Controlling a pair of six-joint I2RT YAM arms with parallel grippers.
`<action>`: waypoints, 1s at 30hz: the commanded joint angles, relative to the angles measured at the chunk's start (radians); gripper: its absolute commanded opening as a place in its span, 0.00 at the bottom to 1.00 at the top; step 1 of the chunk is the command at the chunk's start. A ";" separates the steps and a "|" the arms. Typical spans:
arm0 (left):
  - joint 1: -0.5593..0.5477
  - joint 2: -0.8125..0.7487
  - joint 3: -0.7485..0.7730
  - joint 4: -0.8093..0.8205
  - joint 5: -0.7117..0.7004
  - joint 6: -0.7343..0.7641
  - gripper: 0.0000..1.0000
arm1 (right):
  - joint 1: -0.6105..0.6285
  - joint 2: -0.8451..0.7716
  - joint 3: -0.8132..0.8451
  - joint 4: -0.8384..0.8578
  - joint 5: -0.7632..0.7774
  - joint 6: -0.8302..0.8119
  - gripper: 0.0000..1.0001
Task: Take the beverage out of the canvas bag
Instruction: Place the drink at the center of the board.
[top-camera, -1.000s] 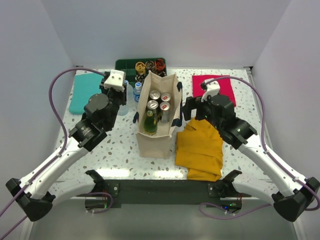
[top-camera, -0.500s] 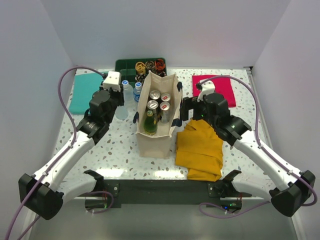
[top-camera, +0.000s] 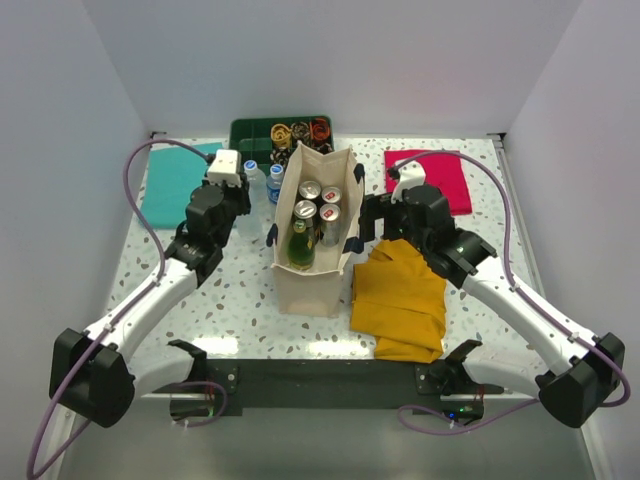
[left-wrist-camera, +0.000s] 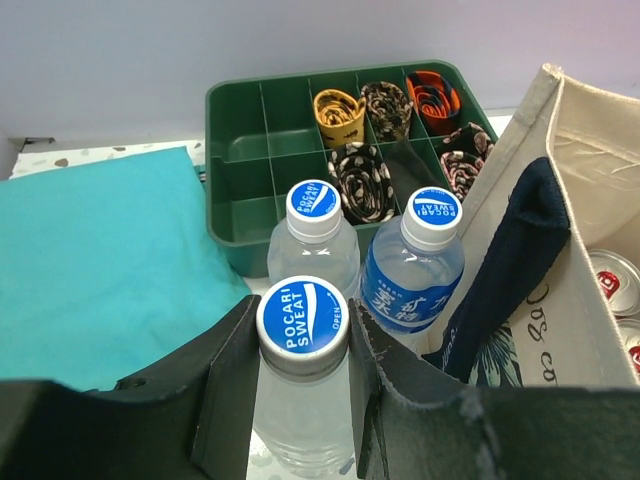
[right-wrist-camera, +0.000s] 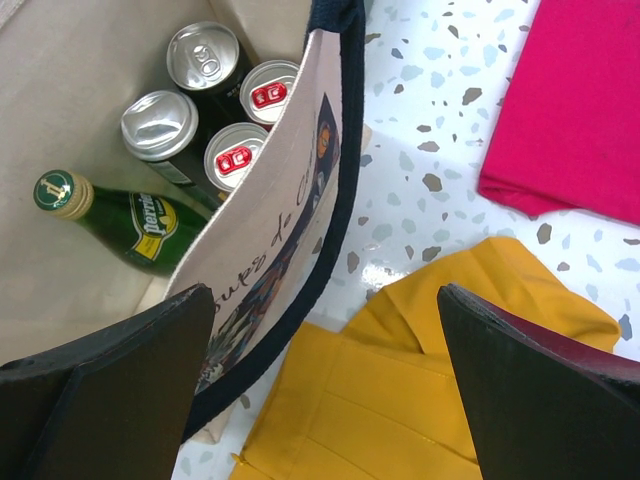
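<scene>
The cream canvas bag (top-camera: 312, 272) with navy handles stands open at mid-table; it also shows in the right wrist view (right-wrist-camera: 265, 215). Inside it are several cans (top-camera: 318, 203) and a green glass bottle (top-camera: 301, 243), also seen in the right wrist view (right-wrist-camera: 140, 225). My left gripper (top-camera: 243, 197) is left of the bag. In the left wrist view (left-wrist-camera: 302, 350) its fingers press both sides of a clear blue-capped Pocari Sweat bottle (left-wrist-camera: 302, 318) that stands upright. My right gripper (top-camera: 368, 222) is wide open and empty over the bag's right rim (right-wrist-camera: 325, 380).
Two more blue-capped bottles (left-wrist-camera: 315, 235) (left-wrist-camera: 415, 265) stand behind the held one, against the bag's left side. A green divided tray (top-camera: 282, 132) sits at the back. A teal cloth (top-camera: 170, 185) lies left, a pink cloth (top-camera: 435, 178) right, a mustard-yellow cloth (top-camera: 400, 300) beside the bag.
My left arm's elbow has dropped and stretched out while its gripper stayed by the bottles left of the bag. My right gripper has barely moved, staying at the bag's right rim.
</scene>
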 joint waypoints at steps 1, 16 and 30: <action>0.015 0.008 0.009 0.298 0.035 -0.033 0.00 | -0.002 -0.002 0.030 0.039 0.032 -0.012 0.98; 0.017 0.065 -0.117 0.533 0.035 0.001 0.00 | -0.002 0.023 0.031 0.041 0.042 -0.015 0.98; 0.015 0.126 -0.112 0.597 0.036 0.088 0.00 | -0.002 0.042 0.041 0.042 0.041 -0.015 0.98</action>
